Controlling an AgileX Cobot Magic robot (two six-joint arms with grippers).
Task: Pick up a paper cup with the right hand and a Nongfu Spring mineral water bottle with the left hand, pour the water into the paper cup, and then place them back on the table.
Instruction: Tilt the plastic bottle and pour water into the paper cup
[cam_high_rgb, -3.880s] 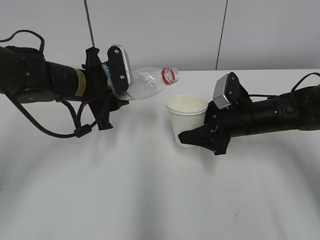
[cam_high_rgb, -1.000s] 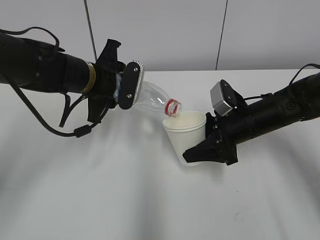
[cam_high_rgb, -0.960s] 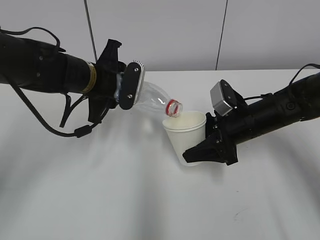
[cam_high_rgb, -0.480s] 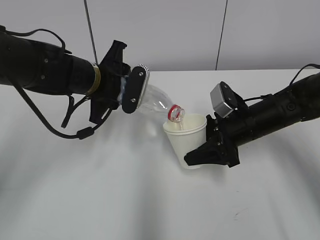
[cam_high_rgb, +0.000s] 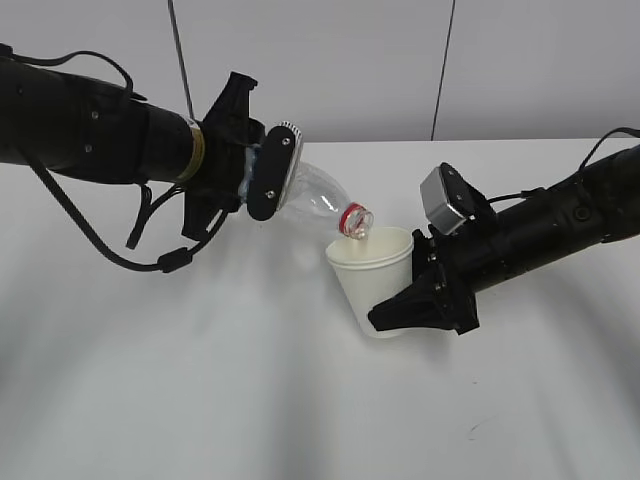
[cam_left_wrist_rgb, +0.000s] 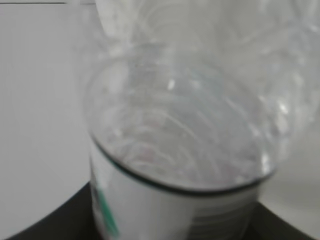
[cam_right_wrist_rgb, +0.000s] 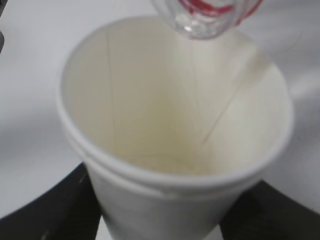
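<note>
My left gripper (cam_high_rgb: 262, 172) is shut on the clear water bottle (cam_high_rgb: 318, 203), which tilts mouth-down to the right. Its red-ringed mouth (cam_high_rgb: 357, 220) hangs just over the far left rim of the paper cup (cam_high_rgb: 372, 282). My right gripper (cam_high_rgb: 418, 305) is shut on the cup and holds it slightly tilted, just above the white table (cam_high_rgb: 200, 380). In the right wrist view the bottle mouth (cam_right_wrist_rgb: 207, 17) sits over the open cup (cam_right_wrist_rgb: 175, 135), and a thin clear stream of water (cam_right_wrist_rgb: 197, 100) runs inside. In the left wrist view the bottle body (cam_left_wrist_rgb: 185, 150) fills the frame between the black fingers (cam_left_wrist_rgb: 60, 220).
A grey wall with two dark vertical seams (cam_high_rgb: 441, 70) rises behind the table's far edge. Black cables (cam_high_rgb: 150, 250) hang from the left arm. A small dark scuff (cam_high_rgb: 478, 425) marks the tabletop at the front right.
The left arm has lifted and tipped the bottle from nearly level to mouth-down, bringing the mouth over the cup. The right gripper has tilted the cup slightly and moved it a little toward the front.
</note>
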